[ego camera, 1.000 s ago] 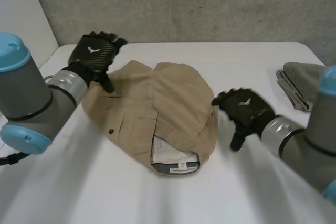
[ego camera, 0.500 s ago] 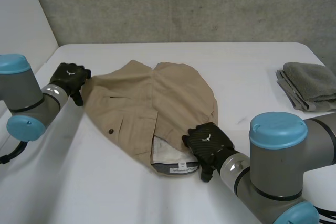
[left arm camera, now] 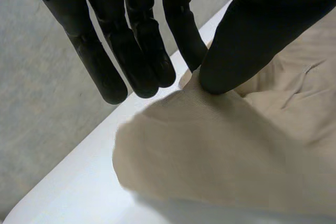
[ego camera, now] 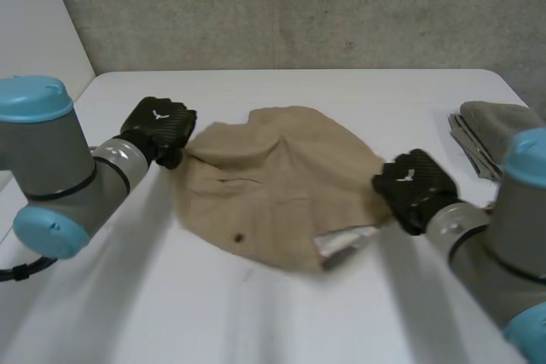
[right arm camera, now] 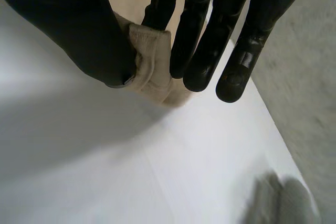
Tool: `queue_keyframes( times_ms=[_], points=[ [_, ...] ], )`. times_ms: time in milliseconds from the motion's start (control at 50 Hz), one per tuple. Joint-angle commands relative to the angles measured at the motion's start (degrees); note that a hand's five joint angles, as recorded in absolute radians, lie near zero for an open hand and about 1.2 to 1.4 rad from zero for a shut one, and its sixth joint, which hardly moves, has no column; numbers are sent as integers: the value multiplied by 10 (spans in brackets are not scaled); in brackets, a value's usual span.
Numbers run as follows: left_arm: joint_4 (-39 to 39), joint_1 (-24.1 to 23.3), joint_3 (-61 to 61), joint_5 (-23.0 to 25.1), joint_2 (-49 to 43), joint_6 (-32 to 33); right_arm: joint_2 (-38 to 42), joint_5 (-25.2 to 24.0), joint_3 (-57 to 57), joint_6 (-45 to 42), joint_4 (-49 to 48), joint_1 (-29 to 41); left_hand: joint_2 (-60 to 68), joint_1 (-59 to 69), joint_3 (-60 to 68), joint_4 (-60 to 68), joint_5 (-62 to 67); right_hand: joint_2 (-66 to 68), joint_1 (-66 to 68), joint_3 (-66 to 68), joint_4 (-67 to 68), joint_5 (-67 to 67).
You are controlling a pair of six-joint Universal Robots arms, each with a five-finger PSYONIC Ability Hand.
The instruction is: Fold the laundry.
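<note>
Two hands hold one tan garment (ego camera: 273, 185), spread between them on the white worktop (ego camera: 341, 91). The left hand (ego camera: 158, 130) is clamped on the garment's left edge, pinching it between thumb and a finger. The right hand (ego camera: 415, 189) pinches the right edge the same way. One grey cloth pile (ego camera: 499, 138) lies at the worktop's far right, apart from the garment.

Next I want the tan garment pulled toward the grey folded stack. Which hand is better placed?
Probably right: the right hand pinches the tan garment at its edge nearest the grey folded stack, while the left hand pinches the opposite corner.
</note>
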Motion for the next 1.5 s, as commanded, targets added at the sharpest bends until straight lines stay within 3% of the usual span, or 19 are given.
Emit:
queue_keyframes(
  times_ms=[20, 40, 60, 120, 260, 360, 500, 580, 760, 900, 940, 980, 1020, 1040, 1060, 1160, 1280, 1360, 1500],
  points=[
    [-3, -55, -91, 0, 80, -28, -7, 7, -5, -180, 94, -127, 115, 140, 119, 114, 136, 136, 259, 125, 120, 140],
    [-2, -74, -109, 2, 89, -32, -5, 8, -8, -189, 98, -134, 115, 140, 119, 114, 136, 136, 259, 125, 120, 140],
    [-2, -81, -117, 2, 90, -33, -6, 8, -13, -204, 98, -144, 56, 81, 59, 54, 77, -66, 57, -78, -83, -63],
    [0, -108, -141, -4, 99, -30, -5, 11, -24, -187, 86, -149, -372, -347, -368, -373, -351, -564, -441, -575, -580, -560],
    [1, -112, -152, -56, 120, -28, -15, 4, -76, 4, 74, -88, -434, -409, -431, -436, -414, -564, -441, -575, -580, -560],
    [-4, -91, -160, -102, 131, -27, -39, -41, -104, 141, 99, -71, -434, -409, -431, -436, -414, -564, -441, -575, -580, -560],
    [2, -29, -216, -108, 163, -29, 7, -122, -141, 185, 182, -48, -439, -414, -436, -441, -419, -564, -441, -575, -580, -560],
    [9, 4, -233, -97, 166, -29, 74, -121, -188, 214, 201, -19, -445, -420, -441, -446, -424, -561, -438, -573, -578, -558],
    [21, 55, -231, -4, 120, -27, 178, -119, -269, 234, 243, -5, -438, -413, -434, -439, -417, -522, -400, -534, -539, -519],
    [38, 52, -192, 24, 52, -25, 231, -113, -309, 243, 247, -1, -383, -358, -379, -384, -362, -454, -331, -465, -470, -450],
    [37, 51, -178, 23, 32, -24, 245, -101, -323, 241, 248, 4, -346, -320, -342, -347, -325, -378, -255, -390, -395, -375],
    [32, 50, -150, 22, 0, -22, 254, -92, -332, 238, 248, 8, -178, -153, -174, -179, -157, -284, -161, -296, -301, -281],
    [30, 49, -131, 20, -18, -18, 264, -79, -353, 237, 248, 13, -6, 19, -2, -7, 15, 62, 185, 50, 45, 65],
    [30, 46, -111, 20, -33, -10, 266, -76, -363, 237, 248, 13, 114, 139, 118, 113, 135, 136, 258, 124, 119, 139],
    [30, 44, -99, 20, -39, -4, 271, -69, -387, 235, 247, 13, 115, 140, 119, 114, 136, 136, 259, 125, 120, 140],
    [34, 26, -3, -15, -55, 37, 280, -49, -489, 222, 247, 14, 115, 140, 119, 114, 136, 136, 259, 125, 120, 140],
    [52, 0, 193, -103, -52, 35, 273, -29, -644, 209, 227, 17, 115, 140, 119, 114, 136, 136, 259, 125, 120, 140],
    [108, -4, 295, -132, -50, 13, 258, 0, -748, 208, 135, 27, 115, 140, 119, 114, 136, 136, 259, 125, 120, 140],
    [187, -7, 348, -173, -36, -25, 186, 18, -722, 209, -23, 31, 115, 140, 119, 114, 136, 136, 259, 125, 120, 140]
  ],
)
